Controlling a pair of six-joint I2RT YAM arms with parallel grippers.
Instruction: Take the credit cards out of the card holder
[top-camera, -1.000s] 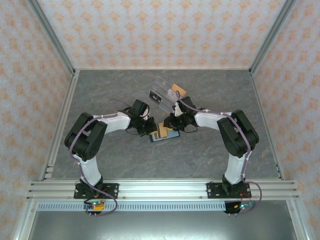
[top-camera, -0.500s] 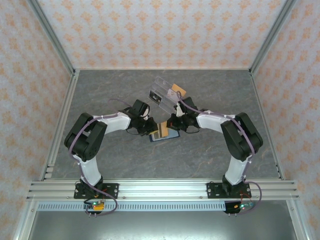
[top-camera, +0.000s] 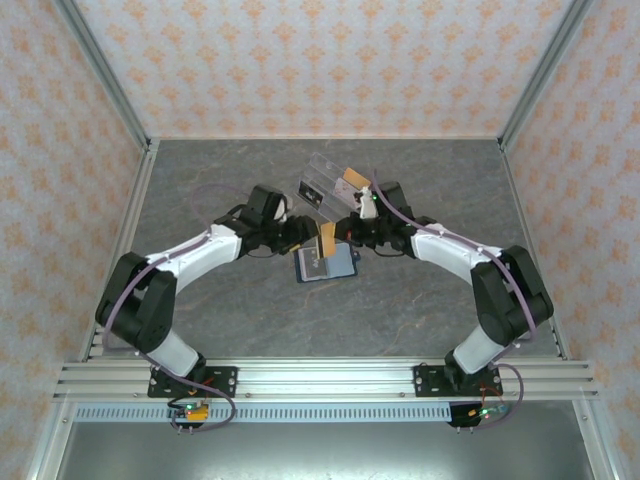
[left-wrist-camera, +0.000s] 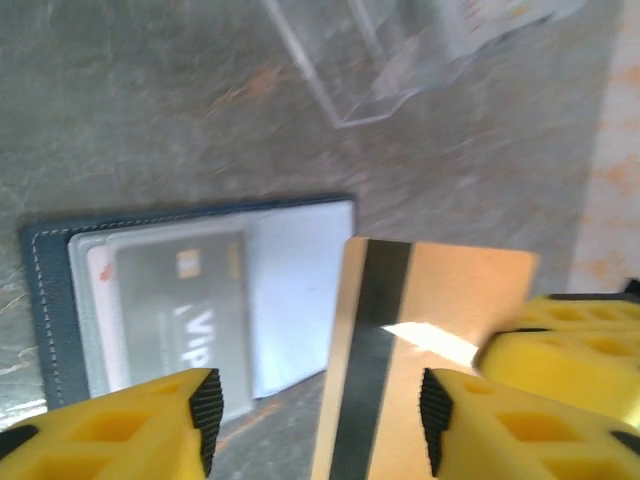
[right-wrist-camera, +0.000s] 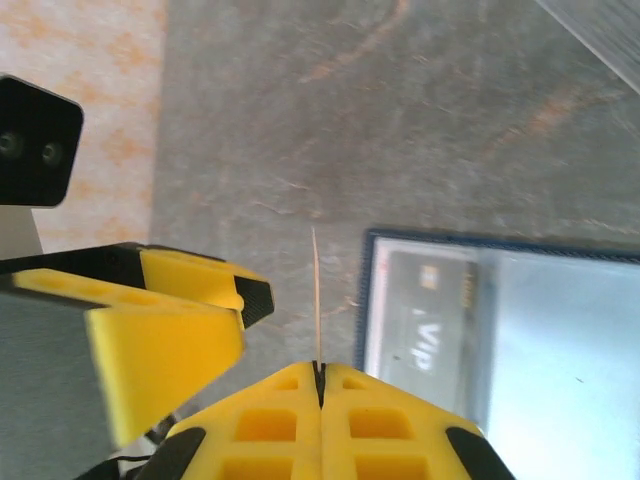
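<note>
Moved since a second ago: both arms stretched farther in, and the left tool (left-wrist-camera: 315, 425) sprang apart, pads flanking the orange-tan credit card (left-wrist-camera: 430, 320). That card stands upright, clamped in the right tool (right-wrist-camera: 318, 378). The card holder (left-wrist-camera: 50, 290) lies open at the middle of the counter (top-camera: 250, 320), with a black VIP card (left-wrist-camera: 190, 310) pocketed, print blurred. A clear acrylic box (left-wrist-camera: 400, 50) is cut off.

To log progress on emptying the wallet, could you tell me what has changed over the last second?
The right gripper has shut on the tan card and lifted it out of the wallet, standing on edge. The left gripper has opened. Both have moved away from the near edge. The wallet, a dark card in its pocket, and the clear box stayed put.
</note>
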